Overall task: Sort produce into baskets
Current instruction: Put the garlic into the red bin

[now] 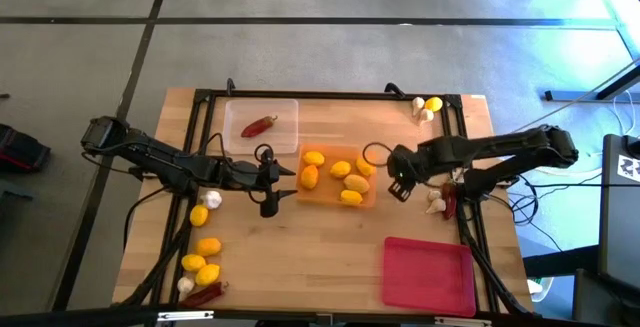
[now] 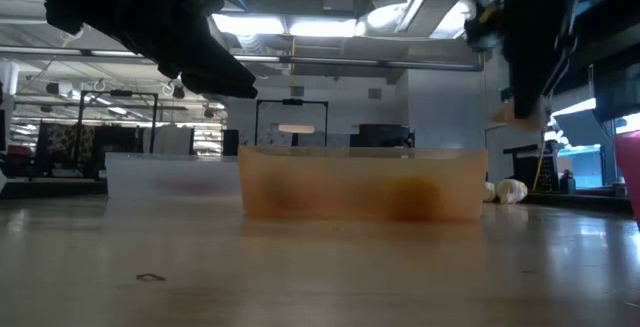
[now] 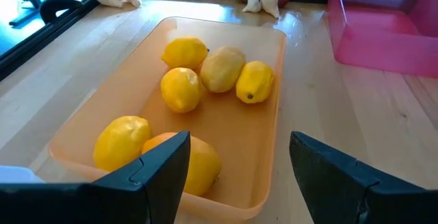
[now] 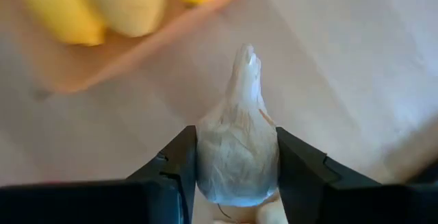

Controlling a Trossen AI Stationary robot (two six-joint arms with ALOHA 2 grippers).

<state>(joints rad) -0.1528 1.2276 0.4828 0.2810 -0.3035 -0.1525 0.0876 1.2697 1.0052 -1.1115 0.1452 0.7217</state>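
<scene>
The orange tray point(image 1: 372, 199) at the table's middle holds several yellow lemons point(image 3: 219, 70). My left gripper point(image 1: 285, 184) is open and empty at the tray's left end, its fingers point(image 3: 164, 162) standing over that end. My right gripper point(image 1: 398, 180) is shut on a whitish garlic bulb point(image 4: 236, 145), just right of the orange tray and above the table. The clear tray point(image 1: 285, 142) at the far left holds one dark red chili point(image 1: 259, 125). The red-pink tray point(image 1: 428, 275) sits at the near right. My right gripper pinches the garlic bulb by the two sides of its fat body point(image 4: 205, 162), between its two fingers. The bulb's pointed stem end point(image 4: 246, 56) sticks out ahead of the fingertips. The low view shows the bulb point(image 2: 512, 115) held clear of the table.
Loose lemons point(image 1: 207, 247), garlic point(image 1: 213, 199) and a chili point(image 1: 205, 294) lie near the left front edge. Garlic and a lemon point(image 1: 427, 107) lie at the far right corner. Garlic point(image 1: 434, 203) and a chili point(image 1: 450, 203) lie near the right edge. A dark frame point(image 1: 330, 95) rims the table.
</scene>
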